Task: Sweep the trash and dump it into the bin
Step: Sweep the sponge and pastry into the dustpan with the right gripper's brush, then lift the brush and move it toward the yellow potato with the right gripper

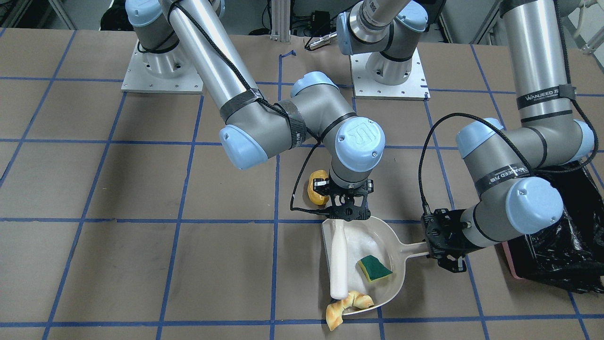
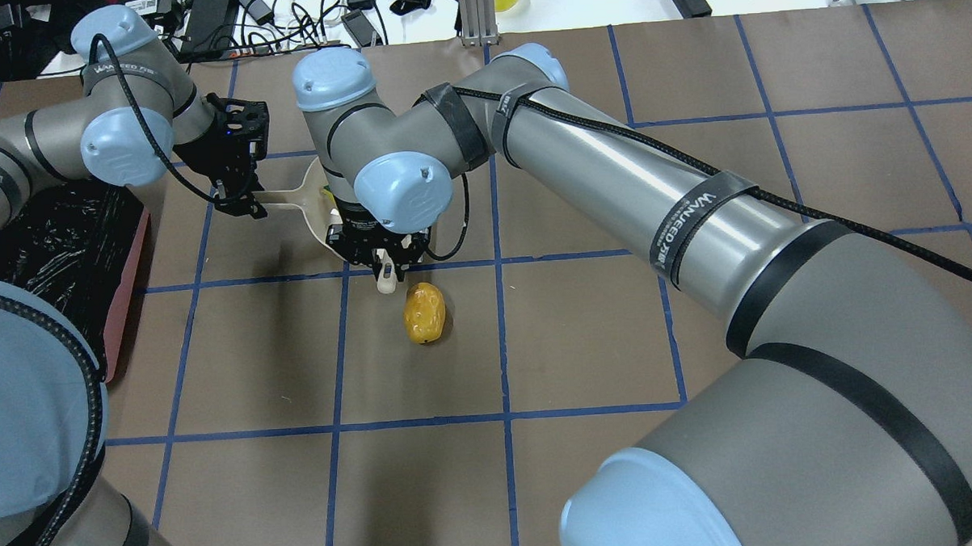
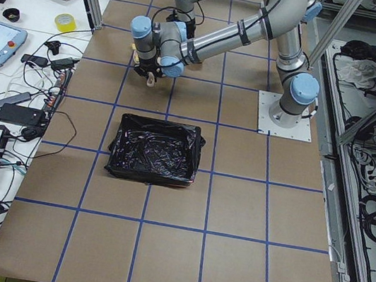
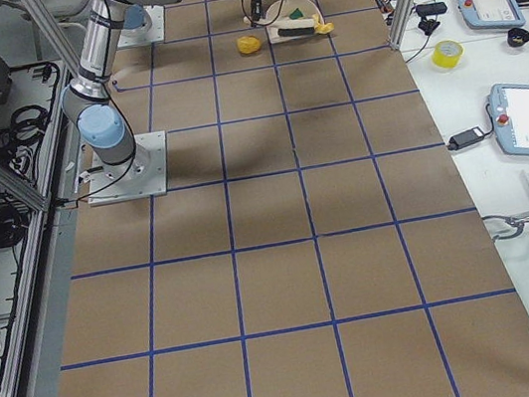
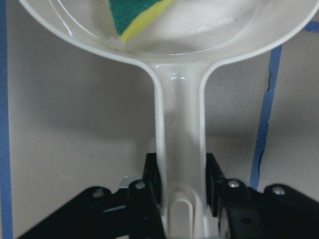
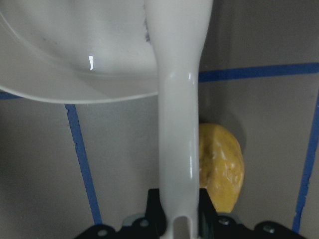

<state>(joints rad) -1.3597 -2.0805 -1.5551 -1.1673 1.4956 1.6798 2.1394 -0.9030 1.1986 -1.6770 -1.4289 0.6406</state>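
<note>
From my console, the dustpan [image 1: 368, 243] sits on the desk [image 1: 141, 189] near the middle, with its handle pointing toward the robot's left. The left gripper [image 1: 430, 246] is clamped on the end of that handle, a finger pressed to each side in the left wrist view. The right gripper [image 1: 348, 216] is closed around the handle of a white sweeper [image 1: 339, 264]. The sweeper lies across the pan along the side opposite the pan's handle.

The bin [image 1: 512, 262] stands on the robot's left, just beyond the left arm's wrist, and a narrow strip of desk separates it from the pan handle. Its pink edge shows under the black bag [image 3: 152, 151], and from the left side view I see only crinkled plastic inside.

The sponge wedge [image 1: 374, 268] lies flat in the dustpan, green face up and apart from the sweeper. The croissant piece [image 1: 344, 308] straddles the pan's rim at the corner farthest from the robot. It touches the sweeper's tip and lies partly on the desk.

The potato lump [image 2: 425, 312] is outside the pan on the desk, on the robot's side of it, right beside the right gripper. I cannot tell whether they touch. Brown desk with blue tape lines [image 1: 179, 222] stretches away on the robot's right.
</note>
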